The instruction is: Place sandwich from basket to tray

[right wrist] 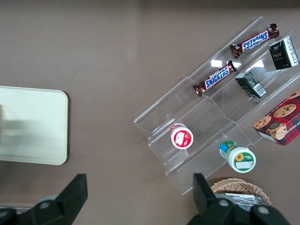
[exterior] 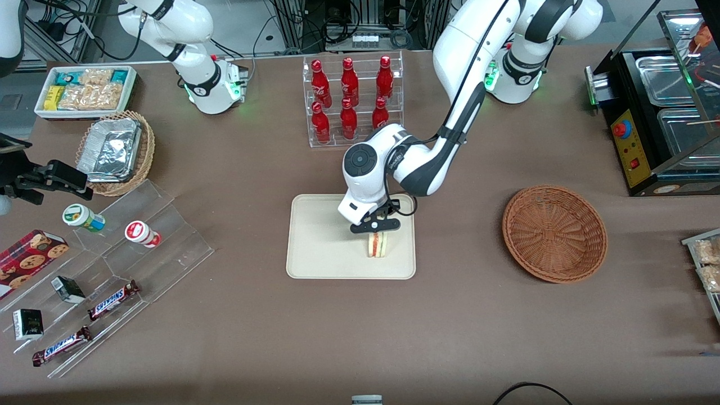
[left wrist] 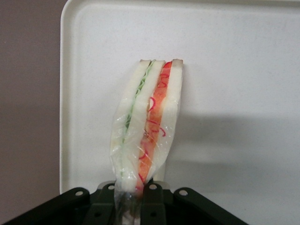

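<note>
The sandwich (exterior: 377, 244), a wrapped wedge of white bread with red, orange and green filling, stands on the cream tray (exterior: 315, 247). My left gripper (exterior: 376, 226) is directly above it, shut on its top edge. In the left wrist view the fingers (left wrist: 154, 204) pinch the wrapped end of the sandwich (left wrist: 147, 126), which hangs over the tray (left wrist: 234, 70) near its rim. The round reddish-brown wicker basket (exterior: 554, 233) sits empty on the table, toward the working arm's end.
A clear rack of red bottles (exterior: 351, 98) stands farther from the front camera than the tray. A lighter wicker basket with a foil container (exterior: 115, 151), a white snack bin (exterior: 85, 90) and an acrylic stand with candy bars (exterior: 109, 301) lie toward the parked arm's end.
</note>
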### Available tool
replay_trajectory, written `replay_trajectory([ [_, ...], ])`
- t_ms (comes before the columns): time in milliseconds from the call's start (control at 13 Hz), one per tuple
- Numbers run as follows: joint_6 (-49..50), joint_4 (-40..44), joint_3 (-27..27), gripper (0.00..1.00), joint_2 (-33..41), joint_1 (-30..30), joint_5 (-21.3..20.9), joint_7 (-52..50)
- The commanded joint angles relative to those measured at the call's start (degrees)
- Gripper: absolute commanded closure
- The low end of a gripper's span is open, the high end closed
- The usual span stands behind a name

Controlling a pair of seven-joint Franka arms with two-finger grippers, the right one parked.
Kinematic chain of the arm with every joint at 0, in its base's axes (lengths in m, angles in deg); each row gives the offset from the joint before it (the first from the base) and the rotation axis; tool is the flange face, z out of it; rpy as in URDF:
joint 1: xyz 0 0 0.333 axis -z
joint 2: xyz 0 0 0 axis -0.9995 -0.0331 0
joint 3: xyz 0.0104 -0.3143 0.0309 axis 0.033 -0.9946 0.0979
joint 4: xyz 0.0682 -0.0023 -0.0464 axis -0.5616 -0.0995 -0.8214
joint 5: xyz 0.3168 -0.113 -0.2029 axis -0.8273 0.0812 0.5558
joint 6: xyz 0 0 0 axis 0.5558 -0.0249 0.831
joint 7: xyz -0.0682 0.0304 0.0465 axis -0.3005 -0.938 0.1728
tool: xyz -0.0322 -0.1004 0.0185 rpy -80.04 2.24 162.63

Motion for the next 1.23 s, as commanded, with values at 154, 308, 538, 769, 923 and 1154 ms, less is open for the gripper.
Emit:
replay_trajectory([
  [154,0.48,0.78,0.68,0.0,0.1,0.75,-1.22,-1.76],
  [308,1.35,1.22,0.77,0.0,1.5,0.66,-0.87,-1.93],
  [538,2.76,1.31,0.86,0.0,4.49,0.39,-0.78,-4.56],
  [769,5.4,1.31,1.03,0.0,8.09,-0.05,-0.43,-4.83],
  [923,7.33,1.31,1.03,0.0,10.2,-0.05,-0.43,-6.14],
  [1154,12.15,1.4,1.12,0.0,15.81,-0.31,-0.6,-8.7],
])
